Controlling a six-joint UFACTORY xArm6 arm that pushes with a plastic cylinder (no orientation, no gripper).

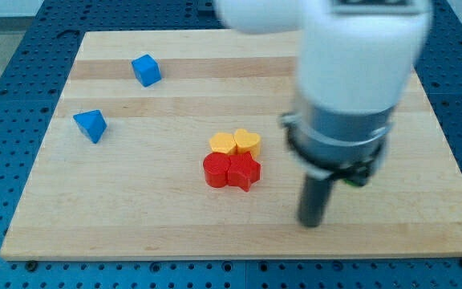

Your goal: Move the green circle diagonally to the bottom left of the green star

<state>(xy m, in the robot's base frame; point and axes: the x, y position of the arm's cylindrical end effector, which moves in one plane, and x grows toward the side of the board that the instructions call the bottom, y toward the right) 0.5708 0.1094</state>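
Neither the green circle nor the green star can be made out as a whole block. Only a small sliver of green [361, 178] peeks out at the lower right of the arm's grey collar, and which of the two it belongs to I cannot tell.

My tip [311, 224] rests on the surface [135, 217] just below and to the view's left of that green sliver. The bulky white arm body [359, 56] (blurred, and filling the view's upper right) hides whatever lies beneath it. There are no jaws on this rod, so nothing is grasped.

To the view's left of my tip, near the board's middle, four blocks sit bunched together and touching: a yellow heart [248, 142] beside another yellow block [223, 144] of unclear shape, and below them a red star [245, 171] beside a red round block [214, 170].

Well apart, toward the view's upper left, lie a blue cube [146, 70] and, lower and further left, a blue triangular block [91, 125].
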